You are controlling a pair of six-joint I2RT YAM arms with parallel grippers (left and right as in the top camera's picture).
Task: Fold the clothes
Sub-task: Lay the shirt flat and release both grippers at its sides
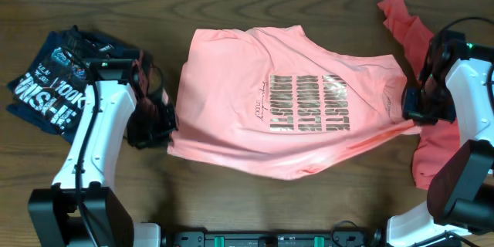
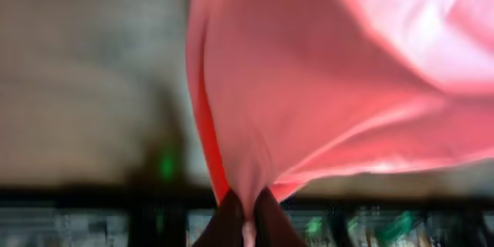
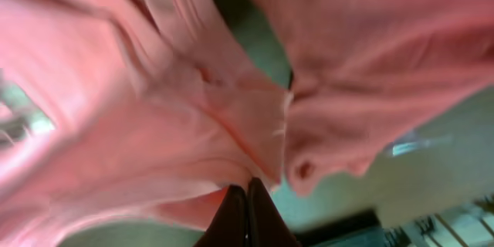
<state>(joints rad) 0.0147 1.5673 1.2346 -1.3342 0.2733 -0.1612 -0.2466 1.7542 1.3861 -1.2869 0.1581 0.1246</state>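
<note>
A pink T-shirt with gold lettering is held stretched above the table's middle. My left gripper is shut on its left edge; the left wrist view shows the pink cloth pinched between the fingers. My right gripper is shut on the shirt's right edge; the right wrist view shows the pink fabric bunched above the closed fingers. A folded dark blue printed shirt lies at the far left.
More coral-red clothing lies crumpled at the right, from the back edge down behind my right arm. The wooden table shows along the front.
</note>
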